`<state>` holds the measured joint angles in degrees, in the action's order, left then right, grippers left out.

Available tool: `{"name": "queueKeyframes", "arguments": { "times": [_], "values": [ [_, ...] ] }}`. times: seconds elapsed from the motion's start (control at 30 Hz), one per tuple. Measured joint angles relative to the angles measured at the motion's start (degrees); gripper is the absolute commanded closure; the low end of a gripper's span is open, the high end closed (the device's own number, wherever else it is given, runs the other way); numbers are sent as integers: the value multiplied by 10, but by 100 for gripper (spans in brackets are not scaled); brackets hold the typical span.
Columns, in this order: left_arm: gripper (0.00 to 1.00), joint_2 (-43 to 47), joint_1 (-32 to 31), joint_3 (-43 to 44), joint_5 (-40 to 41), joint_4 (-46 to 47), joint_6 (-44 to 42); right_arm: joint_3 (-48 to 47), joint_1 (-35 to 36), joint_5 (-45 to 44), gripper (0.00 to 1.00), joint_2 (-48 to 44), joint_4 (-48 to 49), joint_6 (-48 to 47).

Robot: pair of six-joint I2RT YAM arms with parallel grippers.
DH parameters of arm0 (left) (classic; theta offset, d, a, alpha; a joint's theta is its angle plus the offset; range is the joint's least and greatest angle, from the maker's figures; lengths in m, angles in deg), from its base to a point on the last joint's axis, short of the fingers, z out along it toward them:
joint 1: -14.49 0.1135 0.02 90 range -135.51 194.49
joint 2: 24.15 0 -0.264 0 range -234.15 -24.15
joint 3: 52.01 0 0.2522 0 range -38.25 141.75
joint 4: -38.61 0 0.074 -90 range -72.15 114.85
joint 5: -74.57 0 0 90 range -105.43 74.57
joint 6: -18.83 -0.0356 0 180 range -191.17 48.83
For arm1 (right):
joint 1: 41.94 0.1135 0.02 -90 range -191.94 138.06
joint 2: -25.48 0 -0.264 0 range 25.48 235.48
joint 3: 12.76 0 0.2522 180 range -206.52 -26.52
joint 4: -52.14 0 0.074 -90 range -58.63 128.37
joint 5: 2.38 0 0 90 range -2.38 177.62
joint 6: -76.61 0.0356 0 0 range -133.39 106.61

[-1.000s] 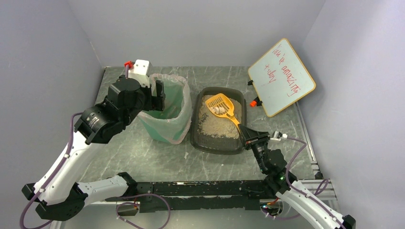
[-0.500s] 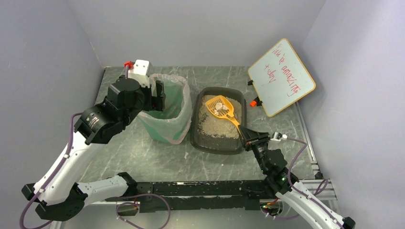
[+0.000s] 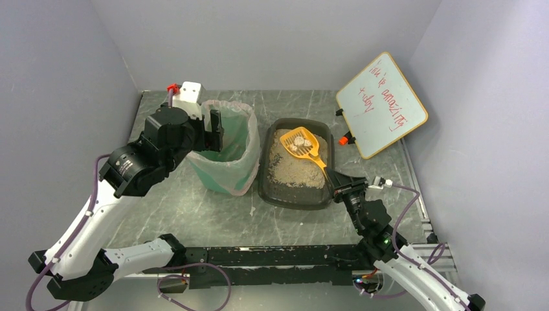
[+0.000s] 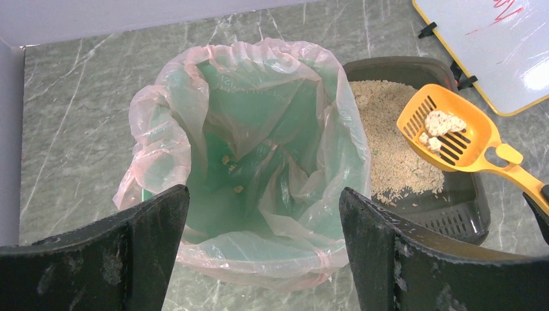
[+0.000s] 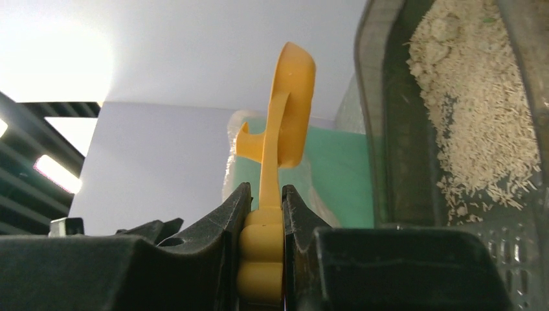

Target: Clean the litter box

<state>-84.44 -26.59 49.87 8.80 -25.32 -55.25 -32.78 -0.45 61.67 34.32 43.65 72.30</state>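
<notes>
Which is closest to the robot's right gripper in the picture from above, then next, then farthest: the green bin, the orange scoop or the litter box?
1. The orange scoop: its handle is clamped in the right gripper.
2. The litter box: right beside the gripper, on its left.
3. The green bin: farther left, past the litter box.

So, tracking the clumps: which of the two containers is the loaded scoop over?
The litter box, the dark grey tray of sandy litter. The orange scoop in the right gripper hangs above its far end, not above the bag-lined green bin.
</notes>
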Motion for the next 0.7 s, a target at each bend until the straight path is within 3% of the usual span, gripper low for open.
{"name": "queueKeyframes", "arguments": {
  "times": [0.47,0.7],
  "values": [
    [7,2,0,0,12,-3,-2,-22,0,10,100,21,43,-63],
    [7,14,0,1,28,-7,-2,-106,0,30,100,63,58,-144]
  ]
}}
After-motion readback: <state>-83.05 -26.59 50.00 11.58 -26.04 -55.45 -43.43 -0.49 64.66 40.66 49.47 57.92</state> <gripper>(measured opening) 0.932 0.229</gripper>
